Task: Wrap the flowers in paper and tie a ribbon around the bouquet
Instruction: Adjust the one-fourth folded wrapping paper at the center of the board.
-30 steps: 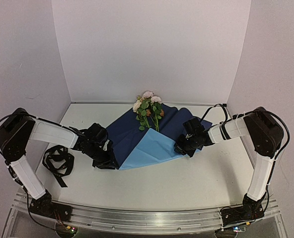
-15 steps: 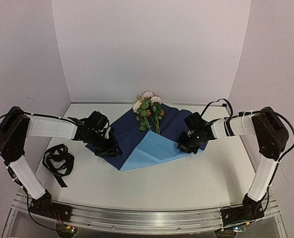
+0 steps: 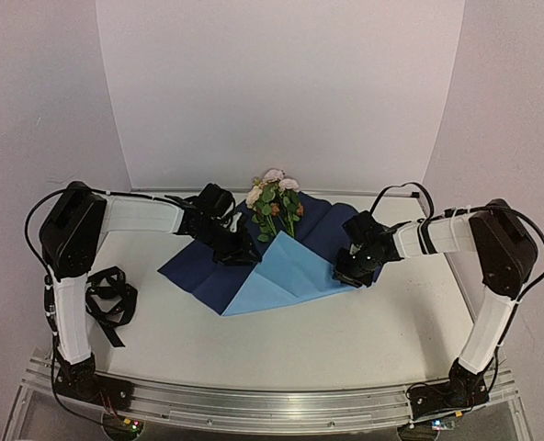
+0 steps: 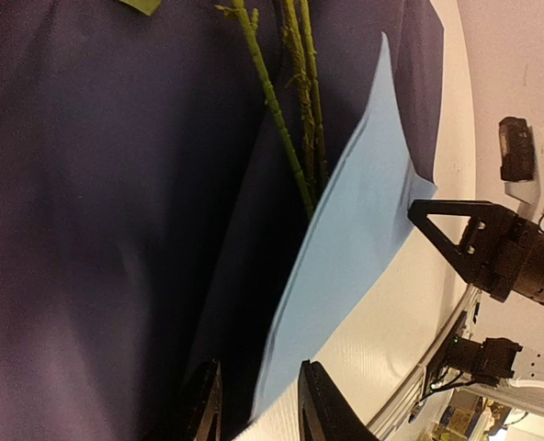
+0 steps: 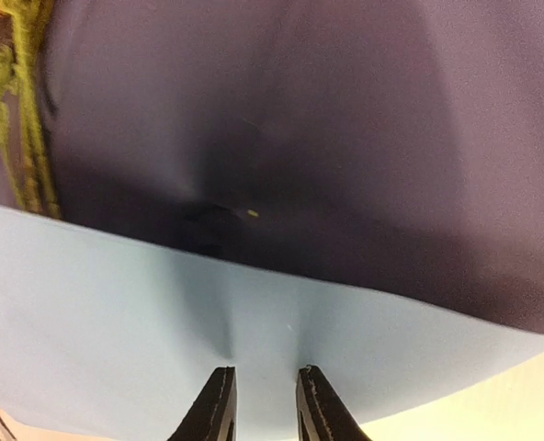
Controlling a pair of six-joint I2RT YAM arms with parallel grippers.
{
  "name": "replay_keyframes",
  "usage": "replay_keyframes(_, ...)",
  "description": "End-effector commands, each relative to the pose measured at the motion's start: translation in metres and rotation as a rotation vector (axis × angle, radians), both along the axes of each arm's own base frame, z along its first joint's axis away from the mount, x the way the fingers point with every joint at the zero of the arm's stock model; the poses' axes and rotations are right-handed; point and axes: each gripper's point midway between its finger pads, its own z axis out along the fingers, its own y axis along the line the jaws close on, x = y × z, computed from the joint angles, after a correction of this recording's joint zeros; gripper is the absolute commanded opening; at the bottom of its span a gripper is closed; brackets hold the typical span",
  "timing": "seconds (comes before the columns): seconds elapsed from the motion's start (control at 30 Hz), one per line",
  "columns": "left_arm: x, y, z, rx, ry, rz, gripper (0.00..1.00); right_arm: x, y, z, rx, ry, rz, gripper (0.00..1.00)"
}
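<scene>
Lying in the middle of the table (image 3: 373, 340), navy face up, the paper (image 3: 198, 271) has a light blue flap folded over the stems (its peak points at the blooms). Bare tabletop runs along the near side. The flowers (image 3: 274, 197) lie heads toward the back wall, stems toward the arms. The left gripper (image 3: 240, 254) sits at the flap's left edge, fingers parted, gripping nothing. The right gripper (image 3: 345, 273) is at its right corner, likewise released. The ribbon (image 3: 107, 299) is heaped far left, well apart.

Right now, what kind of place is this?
Likely a robot lab test booth: plain white walls enclose a white table, the left arm and right arm stand on a metal rail at its near edge, and flowers, paper and a ribbon lie on it.
</scene>
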Motion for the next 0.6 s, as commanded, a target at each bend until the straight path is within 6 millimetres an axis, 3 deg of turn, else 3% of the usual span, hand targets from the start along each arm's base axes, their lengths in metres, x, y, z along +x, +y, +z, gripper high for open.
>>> replay_keyframes(0.0,-0.006,-0.018,0.015,-0.031,-0.021,-0.063,0.30,-0.016,-0.015,-0.026,-0.063,0.049,-0.025,0.24)
replay_keyframes(0.2,-0.007,-0.007,0.016,0.007,-0.050,-0.028,0.31,-0.036,-0.027,-0.044,-0.072,0.108,-0.071,0.22)
replay_keyframes(0.4,-0.031,-0.036,0.016,-0.022,-0.031,-0.138,0.31,-0.066,-0.035,-0.054,-0.020,0.155,-0.139,0.20)
replay_keyframes(0.57,-0.054,-0.065,-0.006,-0.027,0.022,-0.198,0.30,-0.082,-0.038,-0.051,0.004,0.152,-0.173,0.20)
